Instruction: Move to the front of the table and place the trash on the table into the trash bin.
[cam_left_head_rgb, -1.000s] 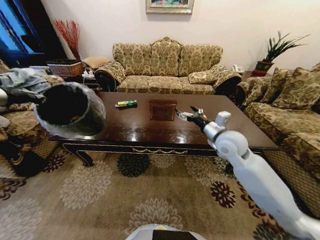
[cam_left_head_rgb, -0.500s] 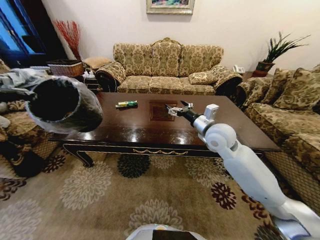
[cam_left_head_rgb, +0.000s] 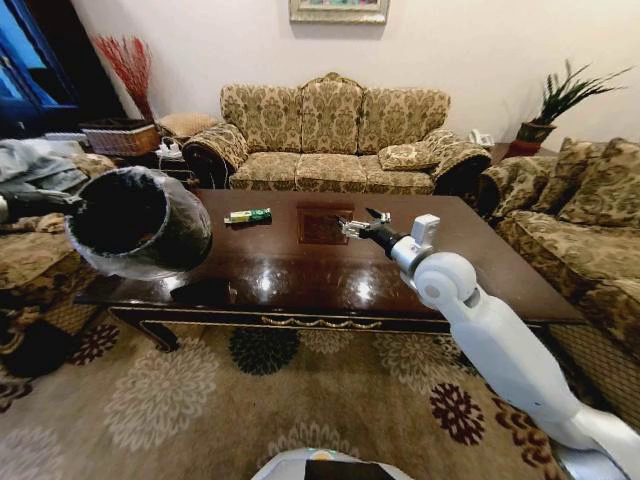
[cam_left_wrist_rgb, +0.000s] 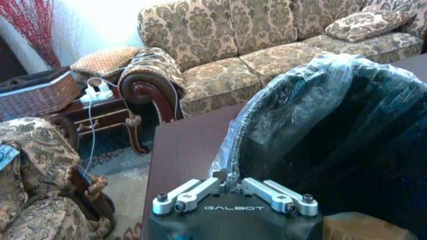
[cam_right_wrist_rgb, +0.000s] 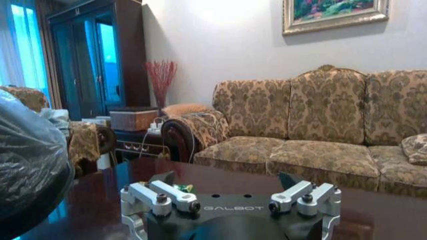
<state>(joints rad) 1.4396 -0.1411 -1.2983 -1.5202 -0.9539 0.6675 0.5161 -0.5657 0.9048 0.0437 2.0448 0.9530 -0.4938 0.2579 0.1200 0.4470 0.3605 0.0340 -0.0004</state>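
The fingers (cam_left_wrist_rgb: 200, 190) of the left gripper (cam_left_wrist_rgb: 230, 186) are clamped on the rim of the trash bin (cam_left_head_rgb: 140, 222), with the clear liner bunched between them, and the bin hangs tipped on its side above the table's left end, its dark mouth turned left and toward the robot, away from the middle of the tabletop. Holding it that way has a cost: the opening faces away from the work, so whatever the other arm lifts has a roundabout path into it. Further right, the green flat packet (cam_left_head_rgb: 249, 215) lies flat near the far edge of the table (cam_left_head_rgb: 300, 275), left of the square inlay and well apart from the bin's mouth. It appears to be the one piece of trash left on the top. Right of the inlay, the right gripper (cam_left_head_rgb: 352, 226) hovers over the table's middle with its fingers (cam_right_wrist_rgb: 160, 192) spread wide and nothing between them, aimed leftward. The packet sits ahead of those open fingers and beyond their tips, untouched; in the right wrist view a sliver of green shows just past one fingertip.
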